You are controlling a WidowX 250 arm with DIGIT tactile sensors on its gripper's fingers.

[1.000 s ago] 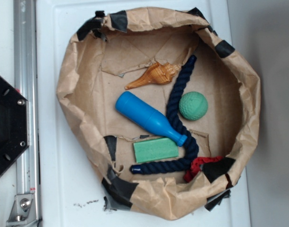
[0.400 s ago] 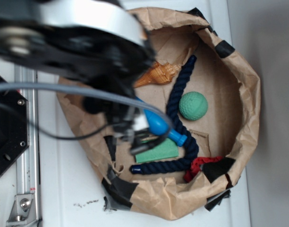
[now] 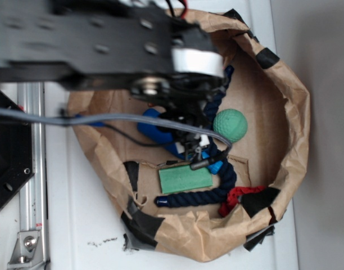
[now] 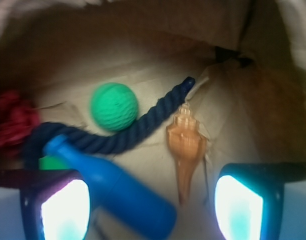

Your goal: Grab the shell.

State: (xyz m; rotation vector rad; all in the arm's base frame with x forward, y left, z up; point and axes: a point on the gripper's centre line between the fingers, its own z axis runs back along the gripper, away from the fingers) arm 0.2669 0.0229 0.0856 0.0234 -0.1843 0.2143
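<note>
White tabletop with a crumpled brown paper nest patched in black tape; everything of interest sits inside it. From the exterior view I see my arm reaching across the top of the nest, covering its upper left part, so the shell is hidden there. On the wrist camera I read the gripper as spread wide: both fingers stand at the bottom corners of the frame with a broad gap between them, holding nothing and touching nothing I can make out. The shell lies on the paper inside that gap, nearer the right-hand finger in the picture, long point toward the camera, knobbed end away and just beside the navy rope; whether they touch I cannot tell. A blue bottle lies tilted toward the left-hand finger, its cap against the rope. Green ball sits beyond the rope. Green block lies by the rope's lower bend; red cloth near the nest's rim.
</note>
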